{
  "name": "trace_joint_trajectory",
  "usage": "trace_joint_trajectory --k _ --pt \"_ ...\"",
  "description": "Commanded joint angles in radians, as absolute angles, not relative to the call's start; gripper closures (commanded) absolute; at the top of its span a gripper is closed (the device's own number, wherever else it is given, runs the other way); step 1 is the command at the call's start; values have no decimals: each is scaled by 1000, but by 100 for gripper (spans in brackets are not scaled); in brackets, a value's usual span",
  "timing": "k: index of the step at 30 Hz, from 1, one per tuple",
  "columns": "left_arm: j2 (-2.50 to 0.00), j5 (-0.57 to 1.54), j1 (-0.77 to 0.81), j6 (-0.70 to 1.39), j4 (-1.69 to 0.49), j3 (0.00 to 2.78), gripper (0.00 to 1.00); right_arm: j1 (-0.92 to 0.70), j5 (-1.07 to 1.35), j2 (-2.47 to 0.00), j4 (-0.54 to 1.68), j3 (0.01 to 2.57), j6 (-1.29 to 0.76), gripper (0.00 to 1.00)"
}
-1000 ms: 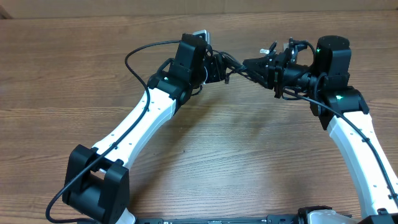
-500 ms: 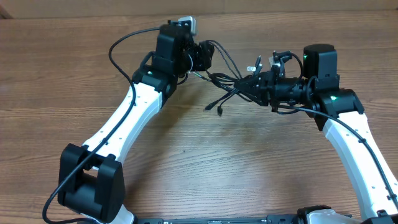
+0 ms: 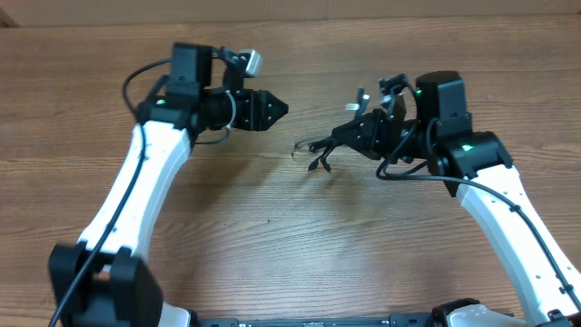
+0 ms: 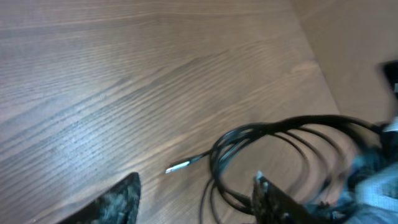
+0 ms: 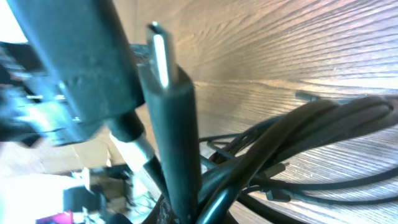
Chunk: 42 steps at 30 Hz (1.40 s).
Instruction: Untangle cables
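Step in hand, by judgement: separation, early stage, the bundle not yet pulled apart. The thin black cables with small plug ends [image 3: 317, 153] hang as one looped bunch from the right gripper [image 3: 348, 137], well above the brown wood-grain table [image 3: 300, 245], with a couple of loose ends drooping toward the board. The right wrist view shows several strands [image 5: 298, 143] packed together close to the lens and one black plug with a silver tip [image 5: 163, 53] standing upright among them; the right gripper is clamped on the bunch. The left gripper [image 3: 278, 109] sits well apart from the bundle, across a bare stretch of table. Its wrist view shows both fingers spread with nothing between them [image 4: 196, 182]: released, empty. That view also picks up the loops [image 4: 273, 134] lying in overlapping rings and one silver-tipped end [image 4: 180, 166] sticking out free to the side. The next move likely calls for the left gripper to close in on that free end or a single outer loop, pinching one strand only, then drawing away while the right one keeps the rest anchored. Risk: taking two strands tightens the knot.
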<state>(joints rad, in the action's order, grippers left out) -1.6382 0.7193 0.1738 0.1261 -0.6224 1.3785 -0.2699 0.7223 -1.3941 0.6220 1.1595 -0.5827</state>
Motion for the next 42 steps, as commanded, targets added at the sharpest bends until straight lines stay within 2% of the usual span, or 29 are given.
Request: trace_joint_trajectory --k 1,8,11,14,23,27,35,42 --pt "-1526 771 159 19 -678 1377 32 -318 697 -1373 616 1192 -464 96" --pt "-1473 699 155 -138 -892 1460 27 -354 725 -1373 640 1211 -375 96" --pt "-1473 699 157 -176 -968 1512 22 -354 725 -1373 743 1271 -286 96" --pt "-1476 699 158 -181 -984 1518 21 -354 717 -1373 851 1336 -196 96" --pt "-1585 701 281 -268 -1007 1515 24 -354 727 -1385 882 1350 -155 95" --pt "-1643 778 320 -372 -994 1515 27 -352 758 -1386 883 1350 -155 94" --pt "-1744 979 327 -540 -990 1515 32 -326 842 -1386 881 1350 -155 94" --pt "-1786 1022 316 -555 -991 1515 34 -322 847 -1386 879 1350 -162 93"
